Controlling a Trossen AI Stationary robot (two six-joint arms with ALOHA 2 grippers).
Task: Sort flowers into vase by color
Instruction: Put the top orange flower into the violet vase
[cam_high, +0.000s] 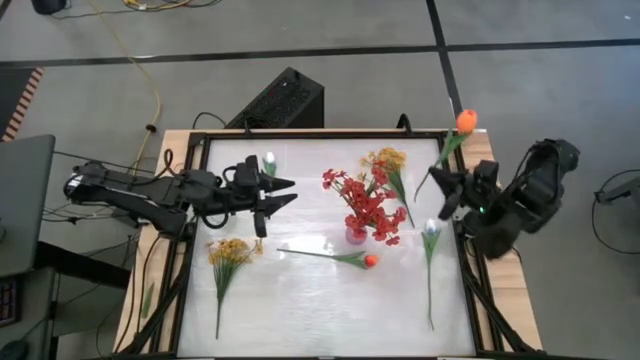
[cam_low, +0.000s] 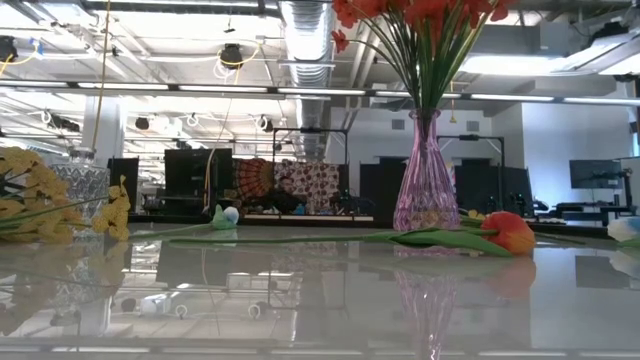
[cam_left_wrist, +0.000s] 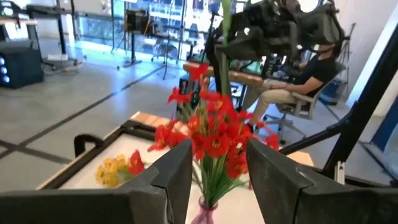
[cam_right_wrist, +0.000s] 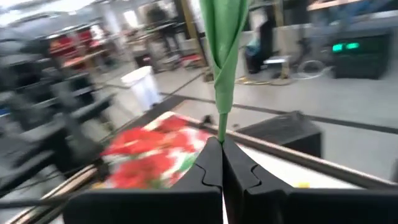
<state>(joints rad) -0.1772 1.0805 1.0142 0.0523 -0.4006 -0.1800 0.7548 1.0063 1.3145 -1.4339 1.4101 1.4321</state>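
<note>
While the right tool (cam_right_wrist: 222, 163) stands pinched shut on the green stem of an orange tulip (cam_high: 466, 121), that flower rises from the tool out past the far right corner of the worktop (cam_high: 320, 310), its long axis slanting from the grip up to the bud beyond the frame. The pink glass vase (cam_low: 425, 182) with the red blossom sprays (cam_high: 365, 205) stands near the worktop's middle, off toward the left arm from the right tool, so the held stem would have to be carried inward and tipped upright before it could enter any vase. A clear glass vase (cam_low: 78, 182) shows at the edge of the low view beside the yellow blossoms there. The left tool (cam_high: 283, 191) hovers over the far left part of the worktop with its fingers (cam_left_wrist: 171, 174) moderately apart and nothing between them, pointed toward the red sprays. Still lying flat are a second orange tulip (cam_high: 370, 261) just in front of the pink vase, a white tulip (cam_high: 431, 229) near the right arm, another white tulip (cam_high: 269, 160) by the left tool, one yellow spray (cam_high: 232, 251) at the left and another yellow spray (cam_high: 388, 160) behind the red ones. For the lying orange tulip, I judge the two arms about equally near.
</note>
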